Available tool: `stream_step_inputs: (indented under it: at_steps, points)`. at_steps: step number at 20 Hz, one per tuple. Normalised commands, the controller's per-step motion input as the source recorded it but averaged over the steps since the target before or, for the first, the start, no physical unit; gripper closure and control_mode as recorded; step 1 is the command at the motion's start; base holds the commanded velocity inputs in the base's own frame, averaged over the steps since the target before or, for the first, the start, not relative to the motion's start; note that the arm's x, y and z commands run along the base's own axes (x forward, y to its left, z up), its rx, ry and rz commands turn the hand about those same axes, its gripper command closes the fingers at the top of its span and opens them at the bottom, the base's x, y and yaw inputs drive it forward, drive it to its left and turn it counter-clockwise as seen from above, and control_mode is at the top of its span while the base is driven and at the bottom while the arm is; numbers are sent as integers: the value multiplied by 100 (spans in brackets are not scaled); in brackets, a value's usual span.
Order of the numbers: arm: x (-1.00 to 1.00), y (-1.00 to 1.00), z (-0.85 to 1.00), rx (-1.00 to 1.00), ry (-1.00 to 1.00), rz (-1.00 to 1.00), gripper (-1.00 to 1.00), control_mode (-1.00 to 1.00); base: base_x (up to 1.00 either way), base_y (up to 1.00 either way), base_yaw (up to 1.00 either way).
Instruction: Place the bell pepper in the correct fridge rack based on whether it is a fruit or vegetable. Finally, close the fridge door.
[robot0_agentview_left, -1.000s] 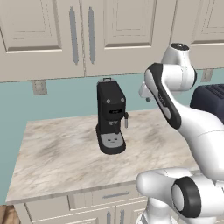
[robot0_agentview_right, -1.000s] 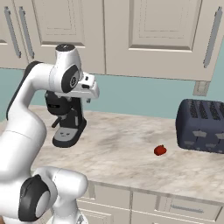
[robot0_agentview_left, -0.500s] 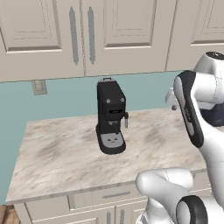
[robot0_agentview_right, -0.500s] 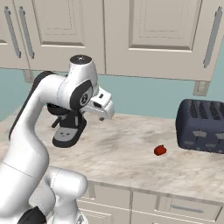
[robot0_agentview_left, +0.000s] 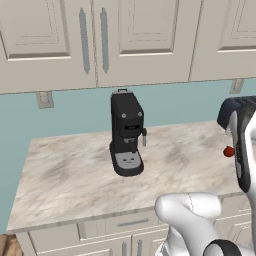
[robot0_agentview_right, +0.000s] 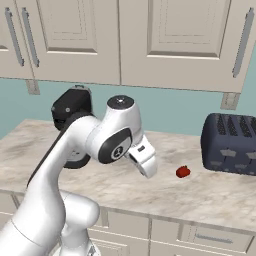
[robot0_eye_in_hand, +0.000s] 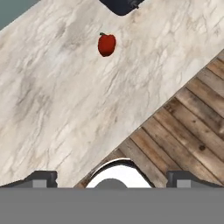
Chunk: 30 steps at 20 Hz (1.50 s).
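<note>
Hanging above the counter (robot0_agentview_right: 125, 187) near its front edge, the gripper (robot0_eye_in_hand: 111, 177) stands wide open and empty, its two dark fingertips (robot0_eye_in_hand: 41, 177) far apart at the bottom of the hand view. In the right base view the fingers are hard to make out; the white hand hides them. Ahead of the hand, well apart from it, the pepper (robot0_eye_in_hand: 106, 44) lies on the marble, touching nothing. A dark toaster (robot0_agentview_right: 231, 143) stands near the pepper on its far side; in the hand view it is cut off at the top edge. In the left base view the pepper shows practically whole, just left of the arm. A black coffee machine (robot0_agentview_left: 126, 132) stands farther along the counter, partly hidden by the arm in the right base view. Wooden floor (robot0_eye_in_hand: 183, 131) shows beyond the counter's edge. Cabinets (robot0_agentview_right: 165, 40) hang above.
</note>
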Motion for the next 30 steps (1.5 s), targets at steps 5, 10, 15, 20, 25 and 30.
stream_step_inputs:
  at_steps: [5,10,15,20,25,30]
  points:
    - [28,-98,-34,11,7,-34,-100,-100,0,0,0]
    - [64,-69,-29,8,1,0,-100,-100,0,0,0]
    - [15,-27,-14,4,0,0,-100,-100,0,0,0]
    - [40,0,-21,0,0,0,-100,-100,0,0,0]
    - [46,0,-35,0,0,0,-100,-100,0,0,0]
    - [37,0,-42,3,0,0,-100,-100,0,0,0]
